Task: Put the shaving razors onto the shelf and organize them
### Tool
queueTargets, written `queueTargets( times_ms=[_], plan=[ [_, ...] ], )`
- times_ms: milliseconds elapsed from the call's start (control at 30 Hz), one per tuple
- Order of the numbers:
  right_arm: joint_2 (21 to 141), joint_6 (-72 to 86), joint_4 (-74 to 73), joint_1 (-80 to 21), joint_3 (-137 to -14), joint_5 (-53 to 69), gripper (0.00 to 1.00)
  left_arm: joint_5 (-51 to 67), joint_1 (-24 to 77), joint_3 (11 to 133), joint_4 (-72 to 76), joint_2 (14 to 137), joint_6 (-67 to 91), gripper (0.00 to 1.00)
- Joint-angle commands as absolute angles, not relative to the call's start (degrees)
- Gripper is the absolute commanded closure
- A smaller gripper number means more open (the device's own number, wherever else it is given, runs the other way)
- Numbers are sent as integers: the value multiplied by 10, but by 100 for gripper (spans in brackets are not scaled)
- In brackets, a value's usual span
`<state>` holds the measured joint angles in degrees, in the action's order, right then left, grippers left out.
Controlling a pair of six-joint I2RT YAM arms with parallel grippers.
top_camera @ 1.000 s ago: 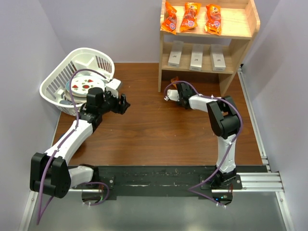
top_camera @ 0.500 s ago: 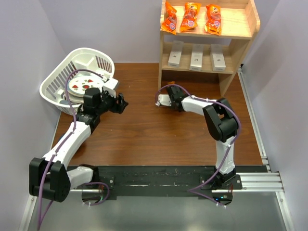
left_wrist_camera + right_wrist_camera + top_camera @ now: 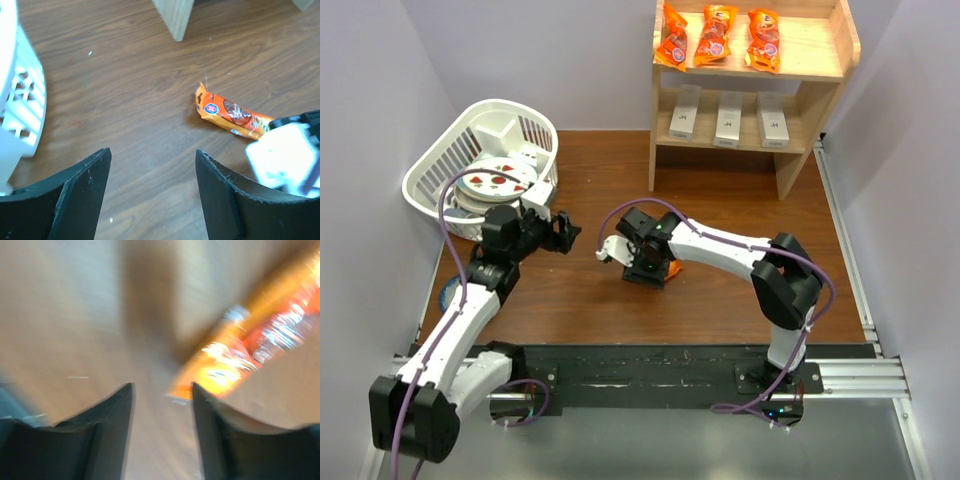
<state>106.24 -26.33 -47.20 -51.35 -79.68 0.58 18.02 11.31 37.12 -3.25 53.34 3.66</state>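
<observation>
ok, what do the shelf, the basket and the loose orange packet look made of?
Shelf: light wood, matte, grain lines visible. Basket: white moulded plastic by its slatted walls, slightly shiny. Orange razor packet: thin glossy film, probably plastic or foil laminate; it crinkles and has a crimped end.

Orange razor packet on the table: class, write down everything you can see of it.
The orange razor packet is a long, glossy, crinkly wrapper with a crimped end, a small blue-and-white logo and a dark picture. It lies flat and slantwise on the brown wooden table. The open right hand hides one end; contact cannot be told.
</observation>
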Motion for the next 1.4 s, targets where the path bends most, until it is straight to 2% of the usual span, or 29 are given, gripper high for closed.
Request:
queueTargets(
  times_ms=[0, 100, 167, 233, 267, 300, 333, 367, 400, 467, 567, 767, 1033, 1133, 1167, 1367],
  plan=[
    [1049, -191, -551, -510, -902, 227, 42, 123, 105, 340, -48, 490, 86, 26],
    [1034, -223, -552, -496, -931, 231, 43, 162, 95, 304, -52, 483, 132, 27],
    [1020, -228, -519, -481, -927, 177, 46, 205, 92, 274, -35, 491, 151, 32],
    [1019, -246, -498, -478, -905, 65, 53, 214, 90, 261, -15, 510, 177, 40],
    [1020, -255, -480, -472, -892, 35, 63, 219, 89, 258, -9, 519, 182, 46],
    [1022, -274, -475, -468, -869, 26, 68, 221, 89, 257, -8, 530, 185, 61],
    [1021, -283, -474, -463, -859, 33, 72, 222, 88, 256, 20, 551, 184, 70],
    [1020, -290, -462, -458, -844, 57, 75, 218, 88, 257, 28, 561, 180, 85],
    [1013, -298, -453, -459, -816, 66, 81, 210, 88, 258, 34, 570, 179, 92],
    [1010, -283, -428, -459, -796, 103, 85, 202, 88, 270, 50, 595, 178, 100],
    [1019, -246, -408, -460, -779, 130, 88, 201, 88, 299, 56, 641, 172, 100],
    [1060, -250, -383, -459, -758, 106, 88, 196, 88, 331, 79, 693, 187, 97],
    [1164, -250, -386, -375, -837, 14, 91, 195, 89, 336, 81, 713, 186, 93],
    [1187, -292, -392, -341, -871, -20, 91, 198, 88, 337, 85, 727, 188, 89],
    [1189, -308, -395, -330, -876, -17, 91, 201, 88, 338, 89, 732, 191, 85],
    [1151, -328, -419, -344, -854, 16, 86, 202, 88, 354, 103, 757, 196, 79]
  ],
)
